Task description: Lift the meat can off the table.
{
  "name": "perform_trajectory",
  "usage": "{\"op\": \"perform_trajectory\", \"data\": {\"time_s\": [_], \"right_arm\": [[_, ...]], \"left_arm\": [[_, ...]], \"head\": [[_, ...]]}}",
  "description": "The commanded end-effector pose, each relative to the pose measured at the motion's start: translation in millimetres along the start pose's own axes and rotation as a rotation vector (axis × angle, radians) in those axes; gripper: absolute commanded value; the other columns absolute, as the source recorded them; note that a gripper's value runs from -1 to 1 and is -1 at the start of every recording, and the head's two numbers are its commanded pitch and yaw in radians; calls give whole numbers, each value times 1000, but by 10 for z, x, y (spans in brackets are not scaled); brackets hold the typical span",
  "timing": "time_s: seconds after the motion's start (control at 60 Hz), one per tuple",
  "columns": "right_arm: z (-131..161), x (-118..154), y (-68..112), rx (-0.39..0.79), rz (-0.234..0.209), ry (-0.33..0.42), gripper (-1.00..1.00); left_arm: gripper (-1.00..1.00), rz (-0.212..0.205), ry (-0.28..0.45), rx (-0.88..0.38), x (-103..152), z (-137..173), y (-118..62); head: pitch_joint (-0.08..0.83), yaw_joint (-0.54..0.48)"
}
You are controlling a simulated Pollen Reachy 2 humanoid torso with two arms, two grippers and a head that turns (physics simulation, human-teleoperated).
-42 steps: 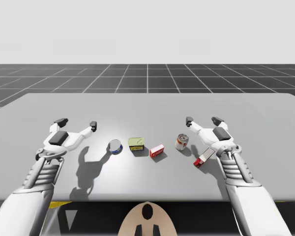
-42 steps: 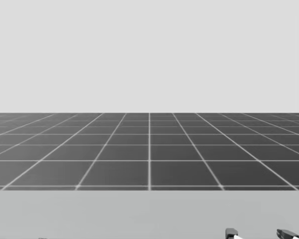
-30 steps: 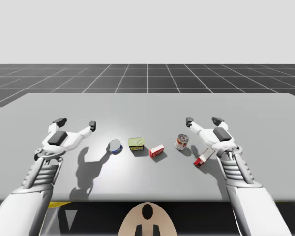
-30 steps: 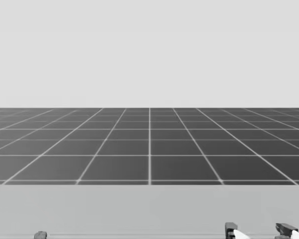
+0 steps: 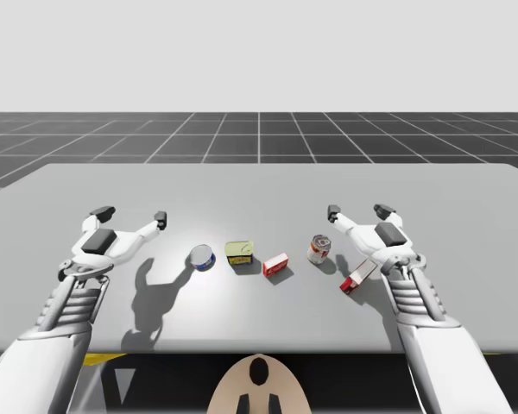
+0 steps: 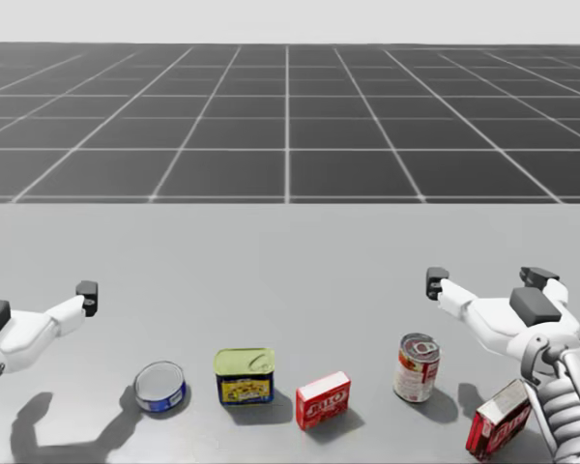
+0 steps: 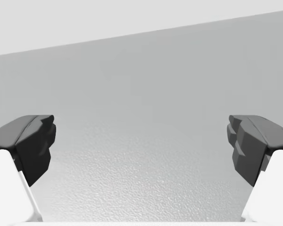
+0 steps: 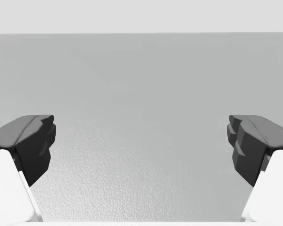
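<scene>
The meat can [image 5: 239,253] [image 6: 244,375] is a squat rectangular tin with a yellow-green lid and a blue-yellow label. It stands upright on the grey table [image 5: 259,185], near the front middle. My left gripper [image 5: 131,215] [image 6: 36,286] [image 7: 141,141] hovers open to the left of it and a little further back, with nothing between its fingers. My right gripper [image 5: 357,210] [image 6: 487,278] [image 8: 141,141] is open too, well to the right of the can, and has bare tabletop ahead of it.
A flat blue round can [image 6: 160,386] lies left of the meat can. A small red box [image 6: 323,399] sits on its right, then a red-and-white round can [image 6: 417,367]. A taller red box [image 6: 498,419] stands under my right forearm. The far half of the table is bare.
My head has turned downward, so the table, the cans and both grippers come into the head view. The arms have barely moved.
</scene>
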Motion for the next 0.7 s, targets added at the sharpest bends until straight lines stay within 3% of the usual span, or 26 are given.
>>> {"op": "perform_trajectory", "data": {"time_s": [0.017, 0.35, 0.7], "right_arm": [[-4, -5, 1, -3, 12, 2, -1000], [7, 14, -14, -8, 29, -8, -1000], [15, 26, -7, -8, 33, -15, -1000]], "left_arm": [[-1000, -4, 0, 0, -2, -5, 4], [-1000, -3, -5, -10, 7, -1, 10], [-1000, 16, -54, -44, 81, 69, -28]], "head": [[435, 5], [621, 76], [633, 104]]}}
